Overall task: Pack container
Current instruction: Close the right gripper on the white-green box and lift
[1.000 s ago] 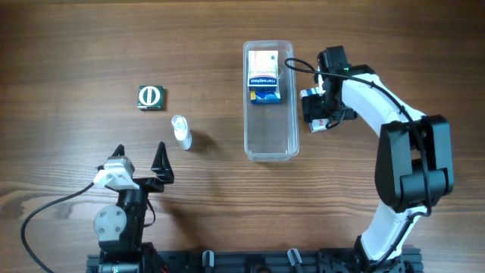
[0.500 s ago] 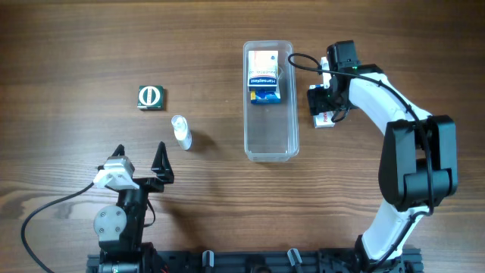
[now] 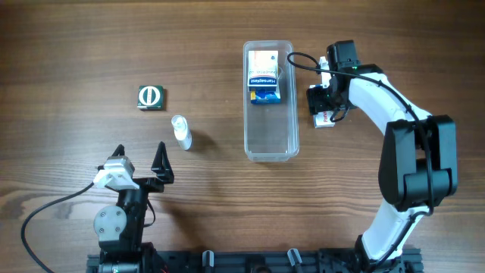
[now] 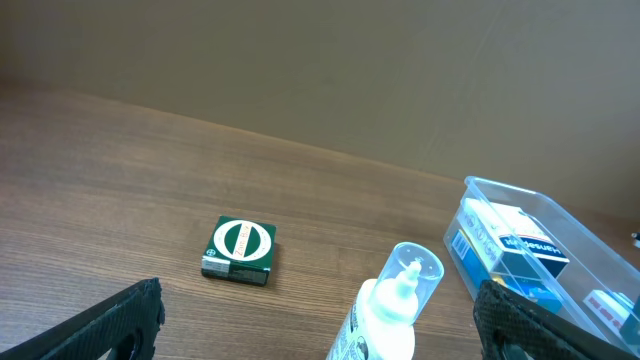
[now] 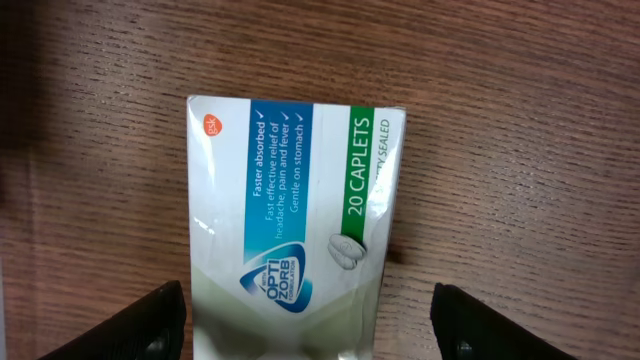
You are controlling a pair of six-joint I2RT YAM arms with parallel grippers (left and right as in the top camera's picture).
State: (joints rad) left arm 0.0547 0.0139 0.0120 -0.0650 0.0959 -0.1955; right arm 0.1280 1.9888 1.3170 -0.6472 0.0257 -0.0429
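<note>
1. Hovering my right claw (image 5: 308, 305) over a caplet box (image 5: 290, 220) that lies flat on the tabletop (image 3: 76, 45). The claw is spread wide, one finger off each side of the box, gaps showing.
2. The container (image 3: 270, 133) sits just left of that box, mid-tabletop, with a couple of boxes (image 3: 264, 76) packed at its far end.
3. My left claw (image 3: 140, 157) is wide too, gripping nothing, near a small white bottle (image 3: 180, 133) and a green box (image 3: 150, 97).
</note>
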